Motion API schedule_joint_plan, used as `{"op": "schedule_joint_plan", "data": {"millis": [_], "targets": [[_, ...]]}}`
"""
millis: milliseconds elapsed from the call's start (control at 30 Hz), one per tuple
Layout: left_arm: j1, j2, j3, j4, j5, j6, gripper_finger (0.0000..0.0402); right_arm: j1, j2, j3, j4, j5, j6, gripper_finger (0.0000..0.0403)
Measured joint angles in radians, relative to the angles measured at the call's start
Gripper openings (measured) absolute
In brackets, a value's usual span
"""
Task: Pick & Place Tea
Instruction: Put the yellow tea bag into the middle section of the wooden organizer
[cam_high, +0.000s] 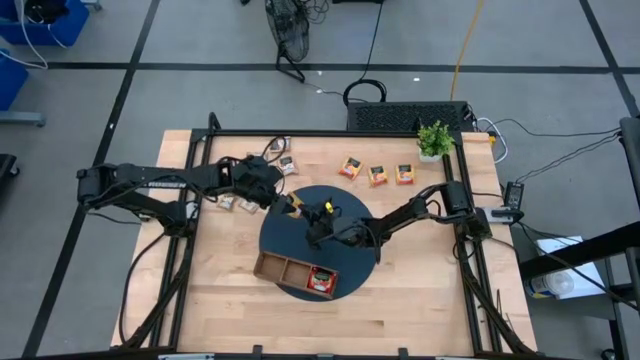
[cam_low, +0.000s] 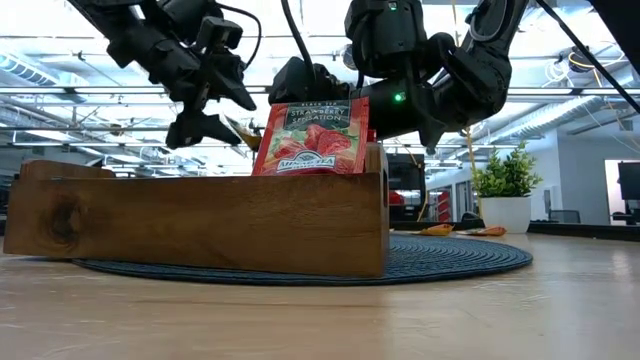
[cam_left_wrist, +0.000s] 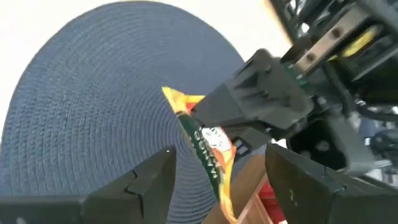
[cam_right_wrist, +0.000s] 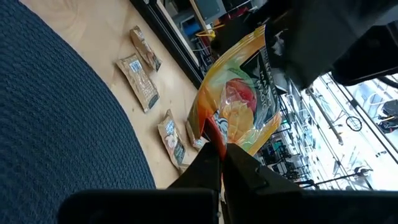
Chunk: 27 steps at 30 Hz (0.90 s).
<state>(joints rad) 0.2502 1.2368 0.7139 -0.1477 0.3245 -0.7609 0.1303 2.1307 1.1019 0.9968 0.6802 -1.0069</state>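
fingers: right gripper (cam_right_wrist: 219, 163) is pinching an orange sachet (cam_right_wrist: 239, 106) above the blue mat (cam_high: 290, 235); left gripper (cam_left_wrist: 221, 174) is standing part-open around it. wooden tray (cam_high: 285, 270) on mat is holding one red sachet (cam_high: 321, 281); many sachets are waiting off-mat.

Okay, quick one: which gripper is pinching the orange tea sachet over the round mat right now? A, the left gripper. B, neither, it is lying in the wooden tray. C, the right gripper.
C: the right wrist view shows the right gripper shut on a corner of the orange tea sachet, while the left gripper stands open around it.
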Motion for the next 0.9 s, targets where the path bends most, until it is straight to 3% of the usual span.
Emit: {"op": "schedule_joint_plan", "data": {"millis": [433,567,767,900], "targets": [[0.010,-0.031,0.000,-0.018,0.016,0.021,0.0172,0.000,0.000,0.000,-0.007,-0.001,0.023,0.0000],[0.010,-0.018,0.000,-0.022,0.015,0.023,0.0124,0.000,0.000,0.000,-0.007,-0.001,0.019,0.0000],[0.014,-0.020,0.000,-0.021,0.015,0.081,0.0014,0.011,-0.001,0.000,-0.006,0.000,0.019,0.0000],[0.015,-0.051,0.000,-0.028,0.019,0.195,0.0008,0.030,-0.004,0.001,0.010,0.021,0.077,0.0007]]}}
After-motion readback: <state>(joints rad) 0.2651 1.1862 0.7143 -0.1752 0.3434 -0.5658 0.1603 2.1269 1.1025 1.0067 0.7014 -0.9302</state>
